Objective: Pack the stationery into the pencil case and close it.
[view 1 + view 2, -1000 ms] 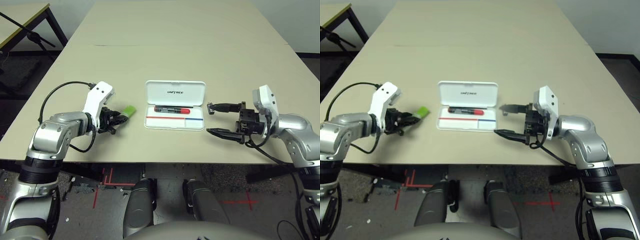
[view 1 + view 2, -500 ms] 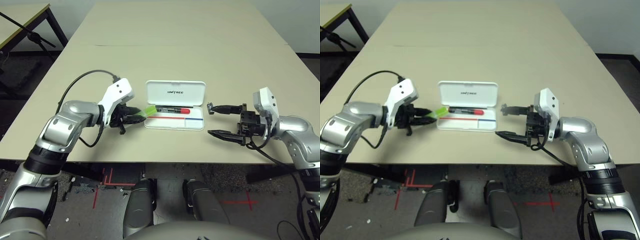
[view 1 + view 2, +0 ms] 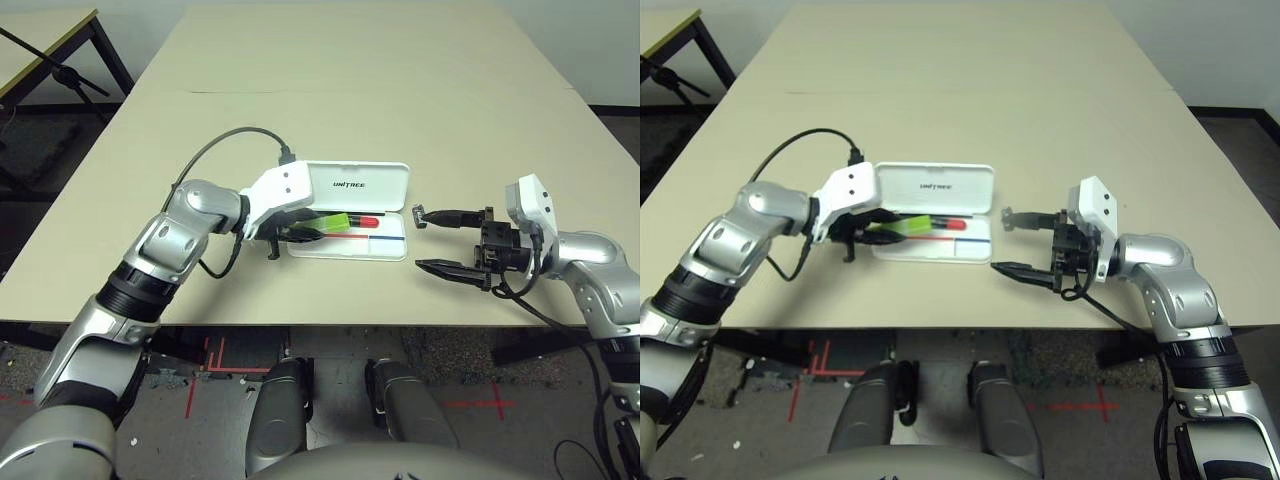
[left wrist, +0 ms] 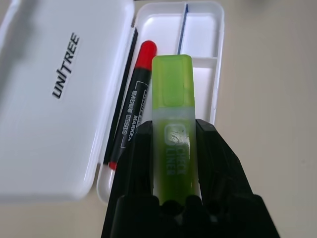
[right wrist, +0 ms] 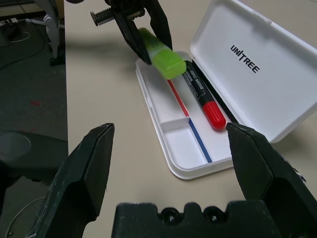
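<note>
Moved: highlighter, rightward, now over case.
Left gripper: clamping highlighter, cap toward three o'clock.
Marker: inside, near parallel, twelve o'clock side.
Right gripper: spread, empty, farther.

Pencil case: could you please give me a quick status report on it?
Left fingers clamped on green highlighter, over open pencil case. Red-capped marker inside. Right fingers open, empty, beside case.
</note>
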### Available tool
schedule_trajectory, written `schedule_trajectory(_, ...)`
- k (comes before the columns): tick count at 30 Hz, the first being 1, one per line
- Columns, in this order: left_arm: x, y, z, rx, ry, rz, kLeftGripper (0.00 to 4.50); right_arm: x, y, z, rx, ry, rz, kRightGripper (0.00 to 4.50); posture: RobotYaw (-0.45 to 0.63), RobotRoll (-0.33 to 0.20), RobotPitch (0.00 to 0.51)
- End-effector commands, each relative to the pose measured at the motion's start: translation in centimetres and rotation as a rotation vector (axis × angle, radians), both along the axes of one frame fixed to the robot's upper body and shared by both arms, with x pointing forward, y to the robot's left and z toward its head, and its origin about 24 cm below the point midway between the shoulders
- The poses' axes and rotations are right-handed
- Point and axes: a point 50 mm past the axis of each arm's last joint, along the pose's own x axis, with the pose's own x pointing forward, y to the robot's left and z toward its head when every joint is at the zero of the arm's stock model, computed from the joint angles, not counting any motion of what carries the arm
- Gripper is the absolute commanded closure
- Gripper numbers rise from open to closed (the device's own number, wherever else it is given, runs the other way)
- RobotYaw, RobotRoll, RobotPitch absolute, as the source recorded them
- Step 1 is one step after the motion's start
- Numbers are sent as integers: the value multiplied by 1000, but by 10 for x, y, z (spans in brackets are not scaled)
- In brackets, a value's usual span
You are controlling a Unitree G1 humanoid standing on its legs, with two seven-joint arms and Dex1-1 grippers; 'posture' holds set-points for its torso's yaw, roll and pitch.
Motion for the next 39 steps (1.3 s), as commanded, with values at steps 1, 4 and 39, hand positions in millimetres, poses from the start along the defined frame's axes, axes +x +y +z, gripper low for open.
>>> schedule_trajectory(1,1,-6,-2,33,-13,-56,3396,-1,1,0,-4,-11,0,0,-66,0,107)
schedule_trajectory(4,0,-10,-4,43,-16,-90,3396,-2,1,-1,-6,-10,-1,0,-71,0,109)
schedule_trajectory(39,-15,17,21,-232,-150,-98,14,-2,3,-5,4,-4,-22,0,-66,0,126)
